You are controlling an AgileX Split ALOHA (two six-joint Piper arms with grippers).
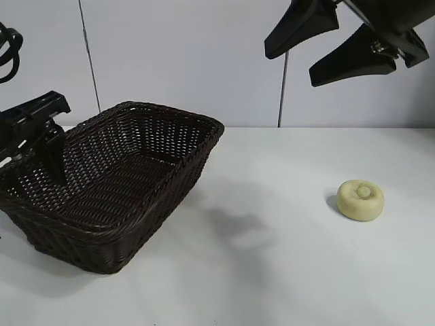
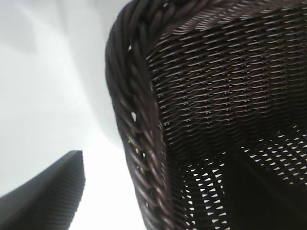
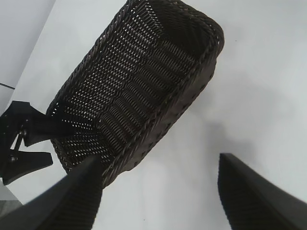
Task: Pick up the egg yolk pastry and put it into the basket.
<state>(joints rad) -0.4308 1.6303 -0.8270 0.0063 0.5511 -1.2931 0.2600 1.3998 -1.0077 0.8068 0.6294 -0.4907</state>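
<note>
Egg yolk pastry (image 1: pixel 361 200): lies flat on the white bench (image 1: pixel 272 258), knob up, toward the right side in the exterior view; nothing touches it.
Basket (image 1: pixel 115 183): stands on the bench at the left, well apart from the pastry, its open top tilted slightly toward the camera; nothing shows inside it.
Right gripper (image 1: pixel 340 42): hangs high in the air at the upper right of the exterior view, above the bench and well above the pastry; its two dark fingers are spread wide with nothing between them. Its own wrist view shows both fingers (image 3: pixel 72 201) parted over bare bench, with the basket (image 3: pixel 144 91) farther off.
Left gripper (image 1: pixel 47 146): at the basket's left end, one finger reaching down inside the wall; the left wrist view shows the braided rim (image 2: pixel 136 158) close up between the fingers, but whether they press on it I cannot tell.
</note>
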